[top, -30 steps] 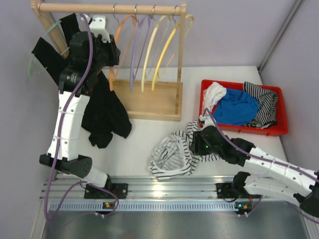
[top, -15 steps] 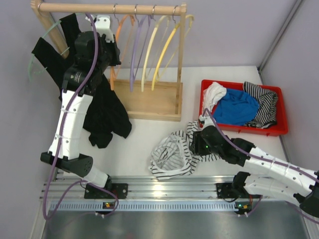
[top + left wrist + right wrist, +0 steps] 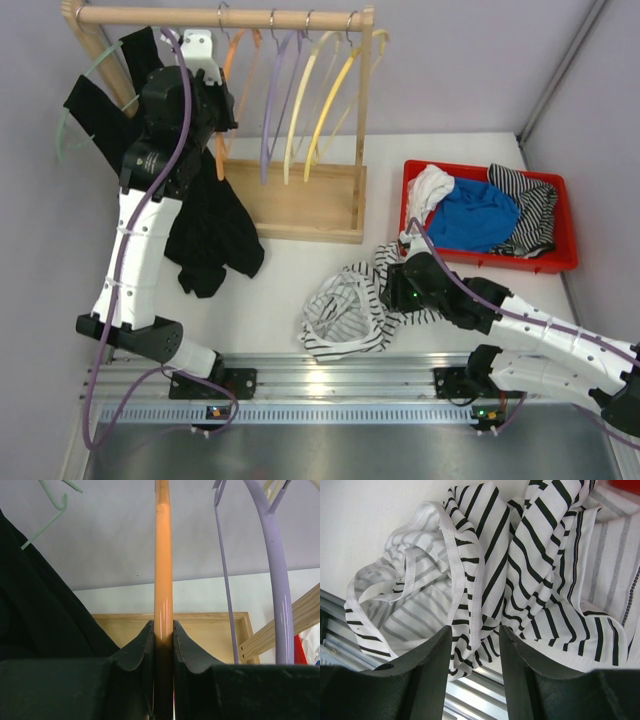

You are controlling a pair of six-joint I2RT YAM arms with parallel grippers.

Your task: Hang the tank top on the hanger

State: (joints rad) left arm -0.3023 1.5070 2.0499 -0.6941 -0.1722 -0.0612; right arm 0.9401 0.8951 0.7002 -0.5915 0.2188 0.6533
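Note:
The orange hanger hangs on the wooden rack's rod at the back left. My left gripper is shut on its arm; in the left wrist view the orange bar runs straight up from between the closed gripper. The white thin-striped tank top lies crumpled on the table near the front edge. My right gripper is open just above its right side; in the right wrist view the gripper straddles a strap and folds of the fabric without pinching them.
Purple and yellow hangers hang right of the orange one. A black tank top hangs on a pale green hanger at left. The rack's wooden base sits behind. A red bin of clothes stands at right.
My left gripper has shifted slightly up with the orange hanger, whose hook has slid left along the rod. The right arm and tank top have not moved.

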